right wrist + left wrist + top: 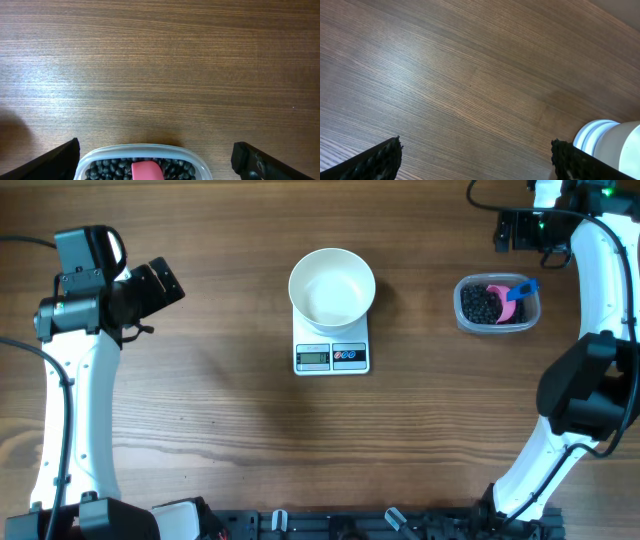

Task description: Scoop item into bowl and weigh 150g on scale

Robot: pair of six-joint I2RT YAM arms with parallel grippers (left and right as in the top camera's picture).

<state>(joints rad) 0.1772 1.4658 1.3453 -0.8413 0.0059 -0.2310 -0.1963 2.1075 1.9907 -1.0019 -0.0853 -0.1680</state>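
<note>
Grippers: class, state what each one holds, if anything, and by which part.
Nothing is held. Both the left gripper and the right gripper are open; the scoop lies untouched in the tub of beans.

**Left arm** (72, 420): long glossy white shell link. Black box housings (85, 265) sit just behind the fingers. A thin black cable (25, 346) trails off the link far back from the fingers.

**Left fingers** (375, 161): a pair, matte black, with finely toothed edges.

**Right arm** (603, 275): curved white shell links. A bulky black joint housing (590, 390) sits between them, well back from the fingers. A black wrist block (518, 228) carries the fingers, with a small green light (541, 224) beside it. A black cord (478, 200) loops just behind.

**Right fingers** (270, 161): a pair, black, with plain flat faces.

**Base rail** (350, 525): black with brackets, farthest from both finger pairs.
</note>
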